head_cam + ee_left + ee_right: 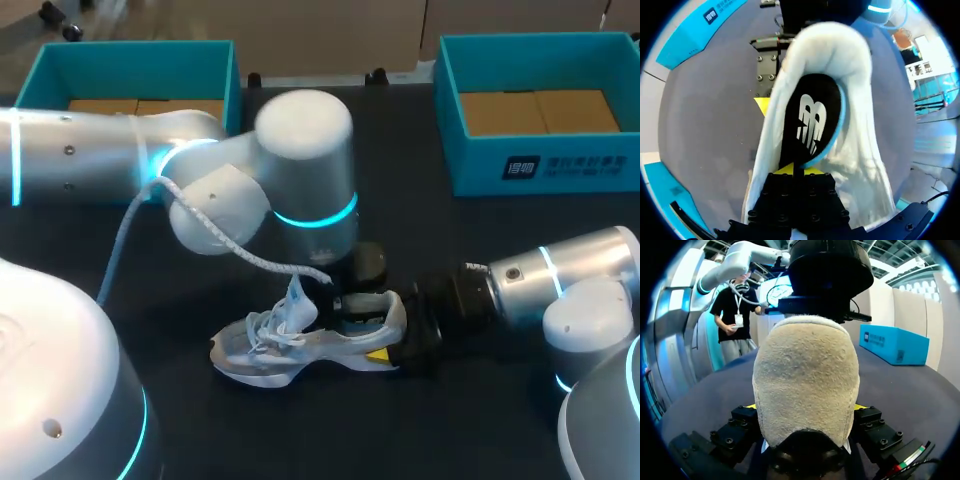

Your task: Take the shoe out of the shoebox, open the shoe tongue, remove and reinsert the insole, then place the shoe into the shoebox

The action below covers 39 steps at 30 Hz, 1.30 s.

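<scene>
One shoe, heel clamped in my right claw. One black insole, pinched by my left claw. Two teal boxes on the tabletop: left shoebox, right shoebox.

Fuzzy cloth shoe, smooth insole, matt table

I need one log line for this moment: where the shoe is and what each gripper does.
shoe: on table | right gripper: shut on heel | left gripper: shut on insole at shoe opening
</scene>
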### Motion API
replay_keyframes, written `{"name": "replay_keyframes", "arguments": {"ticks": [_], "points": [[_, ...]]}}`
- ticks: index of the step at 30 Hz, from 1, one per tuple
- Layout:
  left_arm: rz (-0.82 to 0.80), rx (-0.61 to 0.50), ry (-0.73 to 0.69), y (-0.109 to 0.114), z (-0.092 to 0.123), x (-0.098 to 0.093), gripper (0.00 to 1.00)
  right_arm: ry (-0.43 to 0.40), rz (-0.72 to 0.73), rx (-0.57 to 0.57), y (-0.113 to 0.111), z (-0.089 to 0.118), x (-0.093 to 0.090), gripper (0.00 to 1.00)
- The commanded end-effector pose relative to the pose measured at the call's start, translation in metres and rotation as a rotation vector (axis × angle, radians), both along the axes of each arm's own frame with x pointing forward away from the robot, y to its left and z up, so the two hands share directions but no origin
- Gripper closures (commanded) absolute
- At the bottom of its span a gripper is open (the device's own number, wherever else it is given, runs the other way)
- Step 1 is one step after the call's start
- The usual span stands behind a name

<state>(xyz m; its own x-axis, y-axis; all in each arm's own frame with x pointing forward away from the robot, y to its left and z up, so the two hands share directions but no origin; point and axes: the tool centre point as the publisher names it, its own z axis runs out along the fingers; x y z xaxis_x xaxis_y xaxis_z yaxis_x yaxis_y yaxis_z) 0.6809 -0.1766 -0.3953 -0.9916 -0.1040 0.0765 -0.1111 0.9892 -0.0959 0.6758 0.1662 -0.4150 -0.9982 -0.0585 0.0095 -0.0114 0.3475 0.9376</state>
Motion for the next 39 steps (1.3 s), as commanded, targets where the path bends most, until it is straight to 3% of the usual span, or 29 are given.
{"name": "replay_keyframes", "arguments": {"ticks": [1,12,22,38,39], "points": [[-0.005,-0.145,0.048,0.017,0.02,0.004,1.0,-0.001,0.001,-0.003,0.003,-0.002,-0.004,1.0],[-0.058,-0.28,0.098,0.012,0.047,-0.015,1.0,-0.001,0.001,-0.003,0.003,-0.002,-0.004,1.0],[-0.012,-0.398,0.127,0.026,0.063,-0.015,1.0,-0.001,0.001,-0.003,0.003,-0.002,-0.004,1.0],[-0.003,-0.364,0.074,0.01,0.067,-0.014,1.0,-0.001,0.001,-0.003,0.003,-0.002,-0.004,1.0],[-0.005,-0.361,0.07,0.01,0.067,-0.014,0.96,-0.001,0.001,-0.003,0.003,-0.002,-0.004,1.0]]}}
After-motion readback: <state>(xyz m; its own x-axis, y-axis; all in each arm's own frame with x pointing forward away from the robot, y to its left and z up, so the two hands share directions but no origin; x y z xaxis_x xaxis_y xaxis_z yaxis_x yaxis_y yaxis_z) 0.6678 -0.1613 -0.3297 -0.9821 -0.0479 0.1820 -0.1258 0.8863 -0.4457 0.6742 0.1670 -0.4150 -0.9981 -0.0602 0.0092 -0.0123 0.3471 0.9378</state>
